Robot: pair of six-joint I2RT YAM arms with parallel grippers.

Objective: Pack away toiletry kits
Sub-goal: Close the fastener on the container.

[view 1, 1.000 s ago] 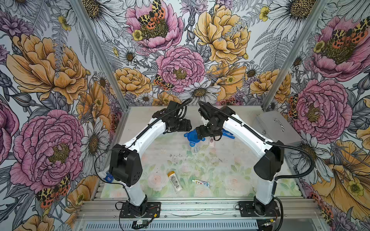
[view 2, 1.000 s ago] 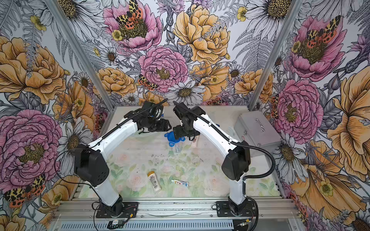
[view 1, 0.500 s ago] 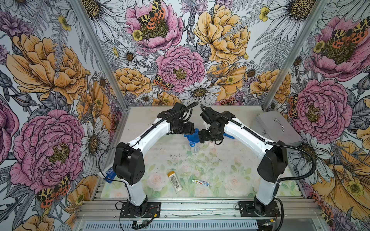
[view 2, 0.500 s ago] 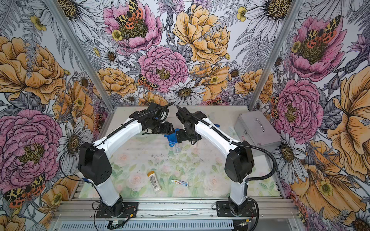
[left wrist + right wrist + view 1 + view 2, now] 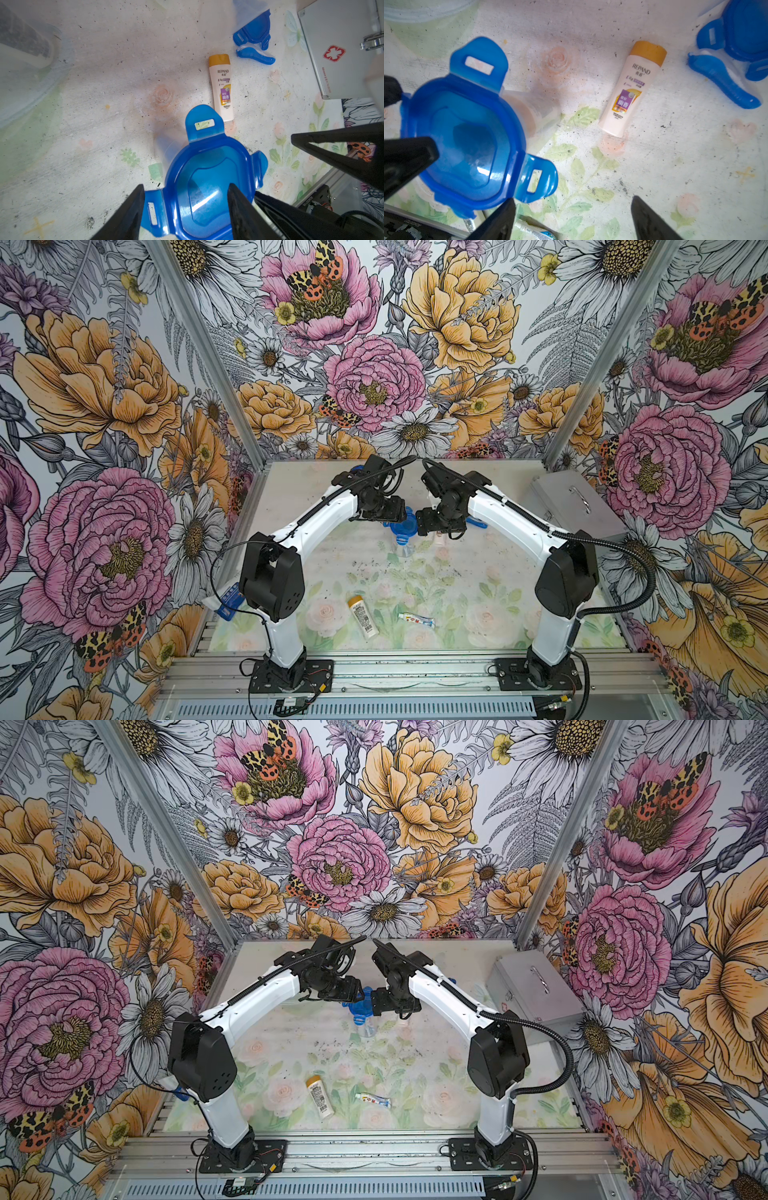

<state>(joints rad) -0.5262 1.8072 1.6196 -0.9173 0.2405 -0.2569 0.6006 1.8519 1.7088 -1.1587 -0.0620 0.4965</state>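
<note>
A blue four-tab lid sits on a clear plastic cup at the back middle of the table. My left gripper hangs over it, open, one finger by a side tab and the other over the lid's top. My right gripper is wide open beside the lid, with the edge of a tab between its fingers. A white orange-capped bottle lies close by. A blue toothbrush rests against a second blue lid.
Another orange-capped bottle and a toothpaste tube lie near the front edge. The silver case stands at the right. A clear container sits on the lid's far side.
The left arm has swung in over the blue lid and its jaws have narrowed a little. The right gripper has dropped slightly beside the lid. The lid and cup have stayed put.
</note>
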